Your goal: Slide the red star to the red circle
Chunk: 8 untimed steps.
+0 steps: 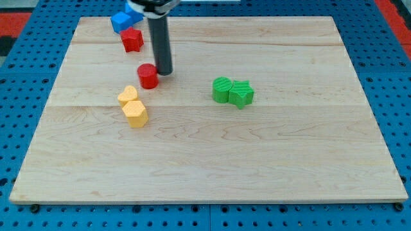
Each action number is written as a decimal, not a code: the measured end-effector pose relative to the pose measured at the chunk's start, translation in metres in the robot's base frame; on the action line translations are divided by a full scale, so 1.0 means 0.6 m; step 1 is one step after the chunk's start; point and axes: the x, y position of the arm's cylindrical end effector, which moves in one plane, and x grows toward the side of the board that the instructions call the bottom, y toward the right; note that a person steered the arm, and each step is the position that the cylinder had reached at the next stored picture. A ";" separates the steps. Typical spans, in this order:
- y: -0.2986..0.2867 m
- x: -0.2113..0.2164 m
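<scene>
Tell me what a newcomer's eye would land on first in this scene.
First comes the dark rod dropping from the view's top, my tip set just right of the red circle, close to or touching it. Next, the red star sits up-left of that, with a blue block behind it. Then two pairs stand out: yellow blocks lower left, green blocks near the centre.

The pale wooden board point(257, 167) shows light grain in long planks, with a smooth matt finish. Around it lies a blue perforated metal-looking surface point(392, 70). The red cylinder block point(148, 76), red star block point(132, 40), blue block point(120, 22), two yellow blocks point(131, 106) and two green blocks point(232, 92) look like matt plastic, the green faintly ribbed. The dark rod ending in my tip point(164, 72) has a slight satin sheen.
</scene>
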 end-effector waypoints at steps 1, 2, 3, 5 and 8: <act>-0.025 0.043; -0.026 0.071; -0.011 0.029; -0.159 -0.043; -0.186 -0.220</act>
